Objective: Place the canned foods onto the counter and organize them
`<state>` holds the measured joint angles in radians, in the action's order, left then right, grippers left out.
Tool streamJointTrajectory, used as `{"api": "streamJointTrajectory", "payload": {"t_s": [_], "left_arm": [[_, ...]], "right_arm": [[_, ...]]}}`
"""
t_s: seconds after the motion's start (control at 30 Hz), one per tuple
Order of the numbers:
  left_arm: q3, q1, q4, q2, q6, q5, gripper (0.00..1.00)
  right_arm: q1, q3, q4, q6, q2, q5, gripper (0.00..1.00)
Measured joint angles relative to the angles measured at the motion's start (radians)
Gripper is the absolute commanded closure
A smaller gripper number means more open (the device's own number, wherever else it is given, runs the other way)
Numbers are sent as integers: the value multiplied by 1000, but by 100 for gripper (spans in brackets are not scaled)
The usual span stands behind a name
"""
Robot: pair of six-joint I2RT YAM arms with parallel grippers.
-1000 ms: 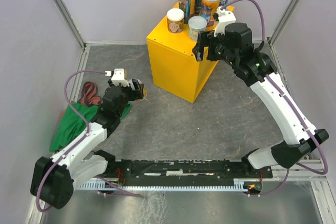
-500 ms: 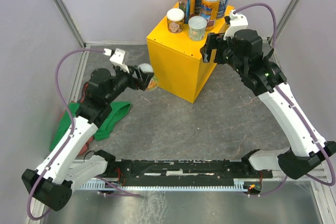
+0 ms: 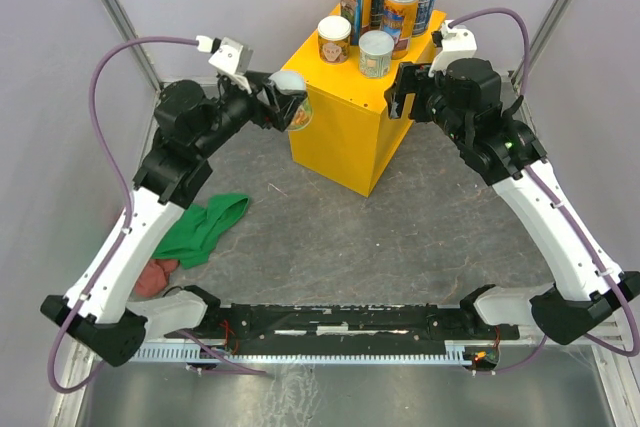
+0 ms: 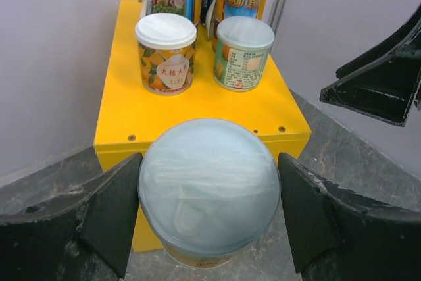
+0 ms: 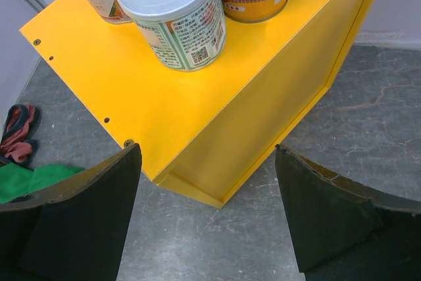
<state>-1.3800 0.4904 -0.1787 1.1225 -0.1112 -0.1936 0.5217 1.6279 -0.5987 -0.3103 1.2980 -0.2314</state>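
Six cans stand on the yellow counter, your left jaws grasp the seventh, a small pale-lidded can, raised just beside its left corner, right jaws spread empty nearby; one placement left.

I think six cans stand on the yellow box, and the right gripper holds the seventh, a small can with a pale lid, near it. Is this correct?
One thing is wrong: the left gripper, not the right, holds the seventh can, as the left wrist view shows. The right gripper is open and empty. Six cans do stand on the yellow box.
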Motion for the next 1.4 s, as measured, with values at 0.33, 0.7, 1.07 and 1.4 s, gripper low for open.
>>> {"api": "streamJointTrajectory", "payload": {"t_s": [0.33, 0.7, 1.07, 1.4], "left_arm": [[-283, 86, -81, 222, 94, 27, 97], [-421, 134, -90, 389, 167, 79, 97], [-441, 152, -64, 461, 173, 114, 97], [-461, 153, -14, 505, 173, 133, 97]], "right_arm": [[0, 0, 14, -7, -1, -6, 10], [0, 1, 32, -11, -1, -6, 10], [0, 3, 46, -11, -1, -6, 10], [0, 3, 46, -11, -1, -6, 10]]}}
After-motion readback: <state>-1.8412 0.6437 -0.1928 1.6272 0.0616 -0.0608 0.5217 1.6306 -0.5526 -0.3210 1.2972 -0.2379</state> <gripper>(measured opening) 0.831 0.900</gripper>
